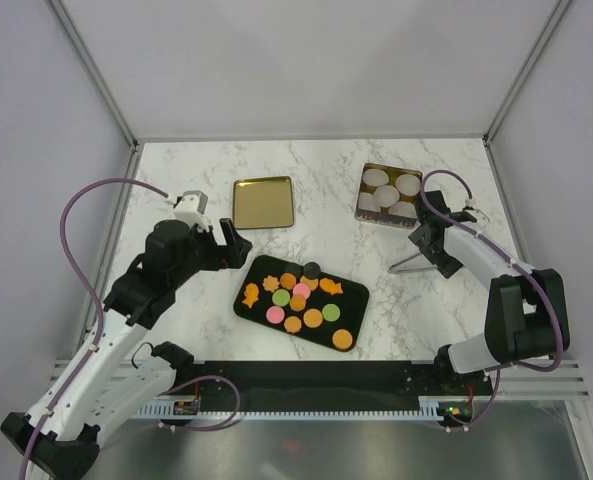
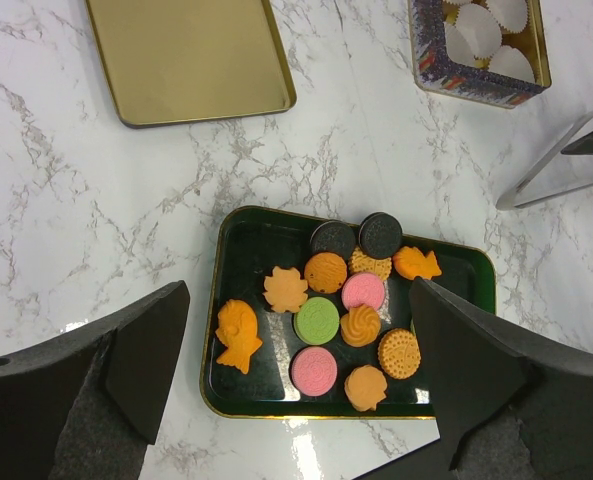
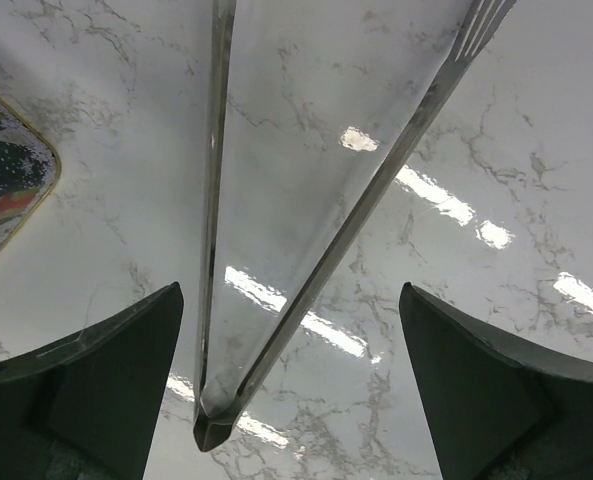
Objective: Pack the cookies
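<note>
Both my arms work above a white, grey-veined marble surface (image 1: 326,180), boxed in by pale grey wall panels (image 1: 306,60) and slanting aluminium posts (image 1: 96,70).

The cookies (image 1: 301,298) lie together on a dark, gold-rimmed tray (image 1: 361,315) near the middle of the surface, toward its 6 o'clock edge. They are orange, pink and green rounds, two dark ones at the tray's far edge, and a few orange fish and leaf shapes.

A shallow gold lid (image 1: 263,202) rests at 11 o'clock from the tray, apart from it. A patterned tin (image 2: 471,88) holding white paper cups (image 1: 386,195) stands at 1 o'clock.

My left end effector (image 1: 234,245) hangs at 10 o'clock from the tray, fingers spread wide, gripping nothing. The wrist view looks down on the cookies between them.

My right end effector (image 1: 428,252) sits at 2 o'clock from the tray, just at 6 o'clock of the tin, and is also fully spread and holding nothing. Metal tongs (image 3: 376,185) lie on the marble between its fingers, touching neither.
</note>
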You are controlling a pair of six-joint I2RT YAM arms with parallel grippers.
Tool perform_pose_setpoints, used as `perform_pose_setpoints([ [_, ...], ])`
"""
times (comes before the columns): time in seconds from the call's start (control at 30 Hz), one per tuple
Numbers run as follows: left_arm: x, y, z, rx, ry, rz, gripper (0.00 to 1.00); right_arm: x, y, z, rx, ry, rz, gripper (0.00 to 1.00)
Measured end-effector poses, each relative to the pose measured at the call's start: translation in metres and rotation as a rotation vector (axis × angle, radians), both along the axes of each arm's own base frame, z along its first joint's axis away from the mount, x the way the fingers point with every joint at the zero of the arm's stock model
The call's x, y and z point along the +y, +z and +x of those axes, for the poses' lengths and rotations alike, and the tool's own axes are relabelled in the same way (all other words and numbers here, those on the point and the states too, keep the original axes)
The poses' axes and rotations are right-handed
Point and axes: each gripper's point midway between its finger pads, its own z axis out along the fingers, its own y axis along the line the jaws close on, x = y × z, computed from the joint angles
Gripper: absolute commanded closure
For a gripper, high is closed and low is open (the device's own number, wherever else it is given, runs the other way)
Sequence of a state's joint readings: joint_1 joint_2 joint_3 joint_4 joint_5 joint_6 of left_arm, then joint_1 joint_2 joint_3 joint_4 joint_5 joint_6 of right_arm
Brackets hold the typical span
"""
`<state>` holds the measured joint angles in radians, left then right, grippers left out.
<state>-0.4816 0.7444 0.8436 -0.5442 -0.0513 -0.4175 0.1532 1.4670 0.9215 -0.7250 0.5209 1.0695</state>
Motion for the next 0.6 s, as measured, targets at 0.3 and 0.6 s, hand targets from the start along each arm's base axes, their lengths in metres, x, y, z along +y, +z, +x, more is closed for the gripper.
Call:
perform_pose_setpoints([
  [0.3, 0.000, 0.000, 0.000, 0.001, 0.000, 0.000, 0.00, 0.012, -0.014, 0.005, -0.020, -0.097, 0.088, 0.02],
  [0.6, 0.000, 0.000, 0.000, 0.002, 0.000, 0.001, 0.00, 0.011, -0.041, 0.000, 0.058, -0.102, 0.068, 0.02],
])
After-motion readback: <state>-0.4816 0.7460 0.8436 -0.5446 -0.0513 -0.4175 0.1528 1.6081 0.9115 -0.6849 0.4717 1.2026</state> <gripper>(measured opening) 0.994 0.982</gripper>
